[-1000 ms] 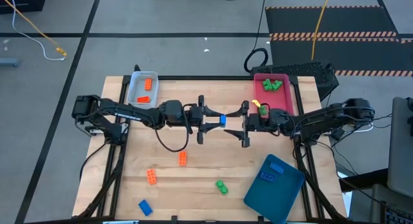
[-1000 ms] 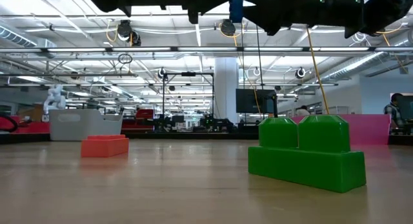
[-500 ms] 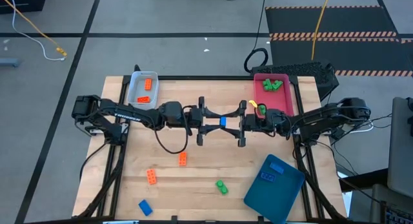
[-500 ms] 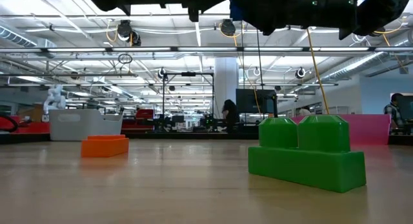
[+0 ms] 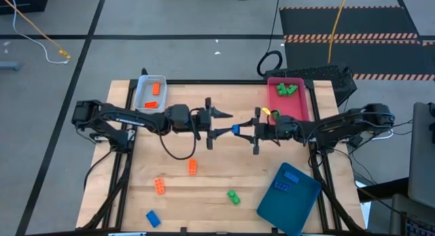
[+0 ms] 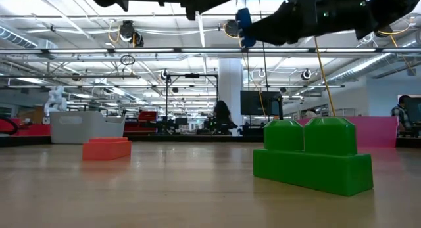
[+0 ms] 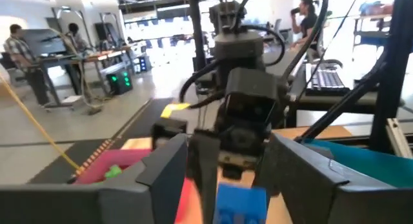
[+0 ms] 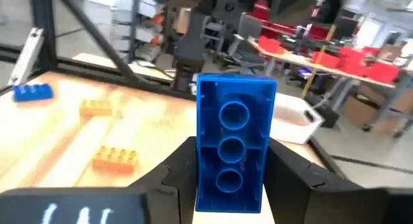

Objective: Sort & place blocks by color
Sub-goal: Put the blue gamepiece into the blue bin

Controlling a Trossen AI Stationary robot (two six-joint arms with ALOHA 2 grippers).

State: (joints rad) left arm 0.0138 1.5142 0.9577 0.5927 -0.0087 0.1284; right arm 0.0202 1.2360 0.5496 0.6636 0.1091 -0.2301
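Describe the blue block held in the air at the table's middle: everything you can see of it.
The blue block is a small glossy plastic brick, its hollow underside with three round tubes in a row facing the right wrist camera. It is held off the table, end-on, clamped between the right pincer's two dark fingers at mid-table. The left pincer stands open just beside it, fingers apart from the block. Nothing else touches it.

The right claw (image 5: 253,130) and left claw (image 5: 216,124) face each other almost tip to tip above mid-surface, so neither can pass straight ahead; the right claw clamps a blue block (image 5: 235,129) that fills the gap between them; under both, the surface (image 5: 204,195) lies bare, with scattered blocks (image 5: 192,167) well toward the front edge; a pink tray (image 5: 299,105) sits just behind the right claw
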